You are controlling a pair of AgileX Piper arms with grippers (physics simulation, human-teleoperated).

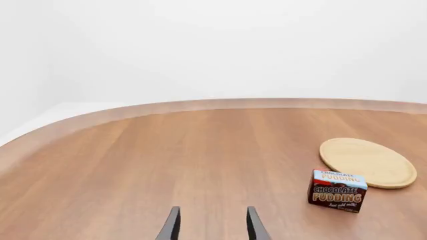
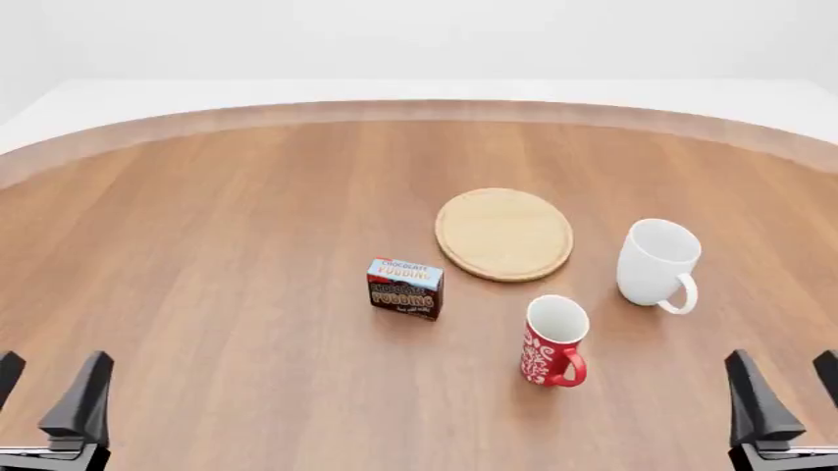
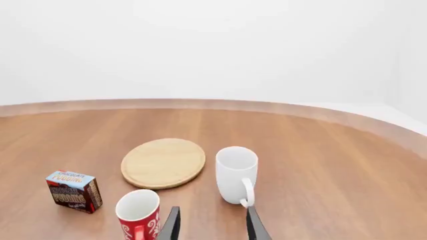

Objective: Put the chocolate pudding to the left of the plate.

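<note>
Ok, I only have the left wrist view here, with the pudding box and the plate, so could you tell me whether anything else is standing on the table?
Observer: Yes, a white mug stands upright just right of the plate, apart from it.
Operator: Thank you. Is that the only extra item?
Observer: No, a red patterned mug stands upright on the arms' side of the plate, to the right of the chocolate pudding.
Operator: And where is the right claw, please?
Observer: The right claw is open and empty at the near right edge of the table, short of both mugs.
</note>
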